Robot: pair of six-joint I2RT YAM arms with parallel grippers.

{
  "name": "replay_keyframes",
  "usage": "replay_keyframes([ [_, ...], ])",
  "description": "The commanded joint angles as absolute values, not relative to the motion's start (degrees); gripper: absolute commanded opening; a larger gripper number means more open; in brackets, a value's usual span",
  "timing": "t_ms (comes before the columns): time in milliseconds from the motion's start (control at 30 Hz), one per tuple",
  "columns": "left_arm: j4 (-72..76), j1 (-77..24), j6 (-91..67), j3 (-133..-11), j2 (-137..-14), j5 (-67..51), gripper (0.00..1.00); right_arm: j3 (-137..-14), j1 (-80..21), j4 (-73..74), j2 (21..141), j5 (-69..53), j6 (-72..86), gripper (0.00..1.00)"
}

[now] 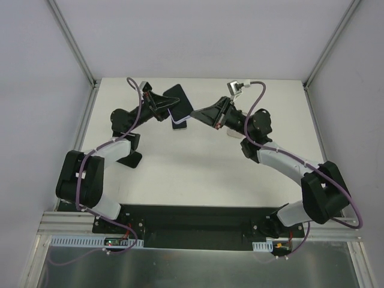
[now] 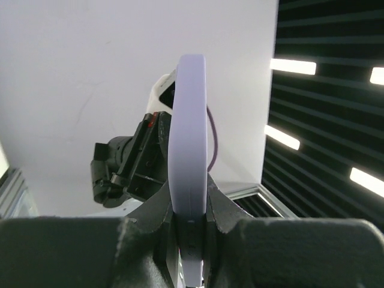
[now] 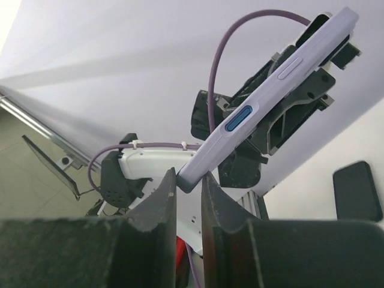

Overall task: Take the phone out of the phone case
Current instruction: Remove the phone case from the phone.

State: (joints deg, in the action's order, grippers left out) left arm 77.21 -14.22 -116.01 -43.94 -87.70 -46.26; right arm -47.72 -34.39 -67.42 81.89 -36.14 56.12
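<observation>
Desk [image 1: 198, 180] top is white; above its far middle the lilac phone case [image 3: 264, 93] hangs edge-on, long axis slanting from the right pincer [image 3: 187, 177], clamped on its lower corner, up to the left pincer [image 2: 191, 207], clamped on the other end. Black phone [image 3: 358, 191] is still in the case. Blue side button [image 3: 238, 117] faces the right wrist camera

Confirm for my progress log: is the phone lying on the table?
No, the dark phone is held above the white table, still in the lavender case.
</observation>
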Motion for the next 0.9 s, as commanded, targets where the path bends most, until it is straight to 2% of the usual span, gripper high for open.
replay_keyframes([
  [0,95.9,-16.3,-131.7,-48.2,-86.7,-43.9,0.00,-59.6,-36.9,-87.9,83.4,-45.4,59.3,0.02],
  [467,96.5,-16.3,-132.3,-58.0,-85.9,-48.6,0.00,-81.5,-39.0,-87.9,89.0,-59.5,68.6,0.01],
  [867,96.4,-16.3,-131.8,-56.9,-82.4,-53.2,0.00,-88.3,-39.3,-87.9,93.5,-67.3,71.6,0.02],
])
